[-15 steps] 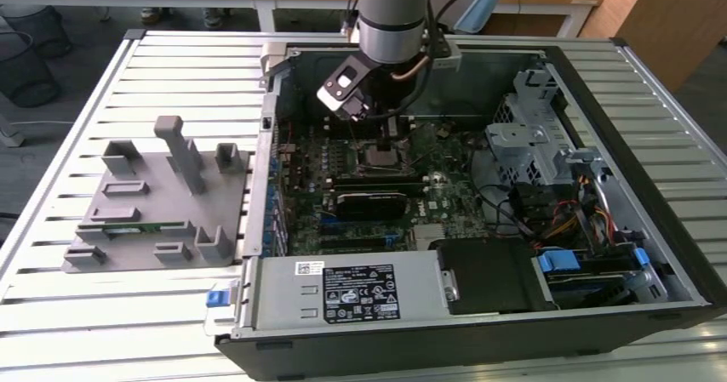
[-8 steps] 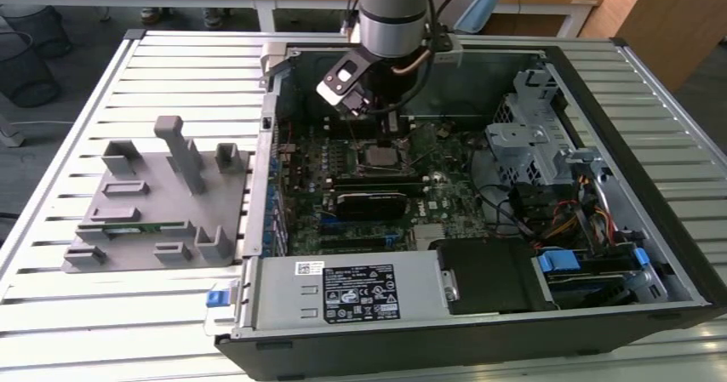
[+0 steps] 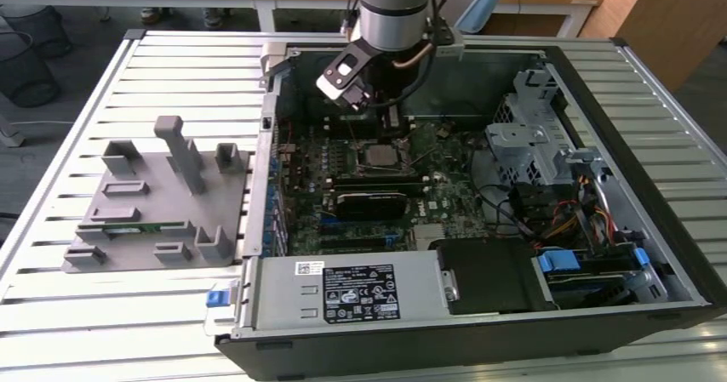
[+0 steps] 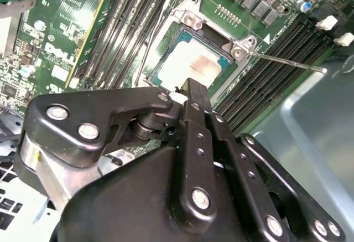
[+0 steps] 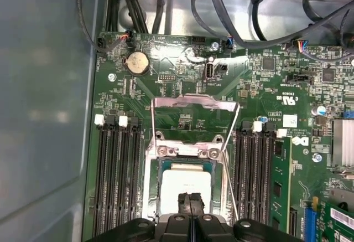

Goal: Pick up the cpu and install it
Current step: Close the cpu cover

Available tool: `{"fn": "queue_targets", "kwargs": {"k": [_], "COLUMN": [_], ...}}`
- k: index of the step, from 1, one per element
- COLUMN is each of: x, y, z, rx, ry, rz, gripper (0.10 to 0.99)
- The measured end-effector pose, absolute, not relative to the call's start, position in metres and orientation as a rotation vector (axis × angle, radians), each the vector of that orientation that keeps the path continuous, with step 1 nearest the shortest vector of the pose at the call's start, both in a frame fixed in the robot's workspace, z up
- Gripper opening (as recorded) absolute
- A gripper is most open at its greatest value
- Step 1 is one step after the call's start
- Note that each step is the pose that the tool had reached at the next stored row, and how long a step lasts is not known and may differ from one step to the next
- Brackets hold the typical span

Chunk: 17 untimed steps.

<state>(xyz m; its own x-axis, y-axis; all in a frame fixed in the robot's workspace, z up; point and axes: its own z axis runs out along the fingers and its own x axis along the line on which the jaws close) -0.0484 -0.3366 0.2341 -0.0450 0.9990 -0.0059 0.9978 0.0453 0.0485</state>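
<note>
Cpu lies flat in the motherboard socket, so placing looks done. My gripper is pinched closed on nothing, tips just above it. Retention frame stands open, not yet clamped.

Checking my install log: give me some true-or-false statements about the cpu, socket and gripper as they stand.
1. The cpu lies in the socket. True.
2. The retention frame is closed over the cpu. False: it is swung open, clear of the cpu.
3. The gripper is right over the cpu, fingers together. True.
4. The gripper hangs over the grey tray. False: it is inside the case.
</note>
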Motion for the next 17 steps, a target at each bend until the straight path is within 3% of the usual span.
{"fn": "queue_targets", "kwargs": {"k": [17], "x": [-0.048], "y": [-0.338], "z": [0.260], "rx": [2.150], "ry": [2.239], "rz": [0.047], "gripper": [0.106]}}
